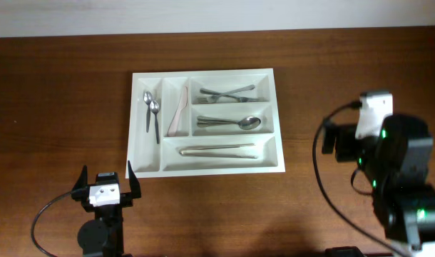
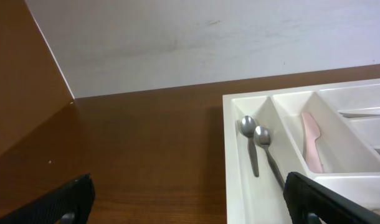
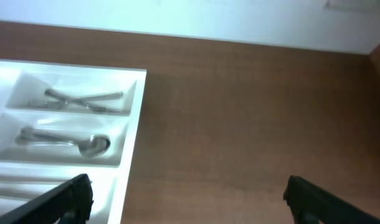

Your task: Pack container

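The white cutlery tray (image 1: 203, 74) lies in the middle of the brown table. Its far-left narrow slot holds two small spoons (image 1: 152, 111), and the slot beside it holds a pale pink knife (image 1: 179, 114). The wider compartments hold forks (image 1: 228, 93), spoons (image 1: 232, 123) and long metal pieces (image 1: 217, 150). My left gripper (image 1: 107, 177) is open and empty, just in front of the tray's front left corner. My right gripper (image 1: 373, 132) is open and empty, over bare table to the right of the tray. The tray also shows in the left wrist view (image 2: 233, 155) and the right wrist view (image 3: 131, 143).
A pale wall (image 2: 209, 43) runs along the table's far edge. Bare brown wood (image 3: 240, 124) lies between the tray and the right arm. Cables trail from both arms near the front edge.
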Robot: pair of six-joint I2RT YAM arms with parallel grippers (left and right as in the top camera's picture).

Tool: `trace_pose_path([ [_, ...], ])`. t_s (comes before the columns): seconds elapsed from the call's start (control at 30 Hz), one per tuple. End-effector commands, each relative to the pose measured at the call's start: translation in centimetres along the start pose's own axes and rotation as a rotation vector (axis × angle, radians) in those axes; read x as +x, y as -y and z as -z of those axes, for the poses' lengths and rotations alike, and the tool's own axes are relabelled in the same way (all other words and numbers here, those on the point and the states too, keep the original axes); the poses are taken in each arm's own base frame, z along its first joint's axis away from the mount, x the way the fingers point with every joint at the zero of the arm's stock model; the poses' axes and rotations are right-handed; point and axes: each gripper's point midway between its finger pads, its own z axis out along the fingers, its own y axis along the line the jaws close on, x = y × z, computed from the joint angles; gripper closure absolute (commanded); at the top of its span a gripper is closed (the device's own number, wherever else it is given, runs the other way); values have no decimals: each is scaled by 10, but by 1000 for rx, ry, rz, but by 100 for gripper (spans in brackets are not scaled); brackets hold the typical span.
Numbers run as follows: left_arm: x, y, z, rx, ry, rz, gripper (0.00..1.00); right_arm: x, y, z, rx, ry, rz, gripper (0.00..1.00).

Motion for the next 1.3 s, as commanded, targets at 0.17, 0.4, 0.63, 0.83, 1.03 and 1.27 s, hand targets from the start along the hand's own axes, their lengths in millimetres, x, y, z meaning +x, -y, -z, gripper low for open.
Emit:
trace_pose_path([
  [0.17, 0, -1, 0, -5, 3, -13, 1, 70, -8, -21, -79, 88, -46, 1],
  [0.4, 0, -1, 0, -5, 3, -13, 1, 113, -13, -36, -75, 211, -37, 1],
  [0.63, 0, -1, 0, -5, 3, -13, 1, 135, -16, -37, -76, 255, -36, 1],
  [0.83, 0, -1, 0, -5, 3, -13, 1, 147, -22, -40, -102, 274, -31, 1],
  [1.03, 0, -1, 0, -5, 3, -13, 1, 162, -27, -47, -123, 266, -29, 1],
  [1.27, 0, -1, 0, -5, 3, -13, 1, 153, -26, -41, -83, 322, -7, 1],
])
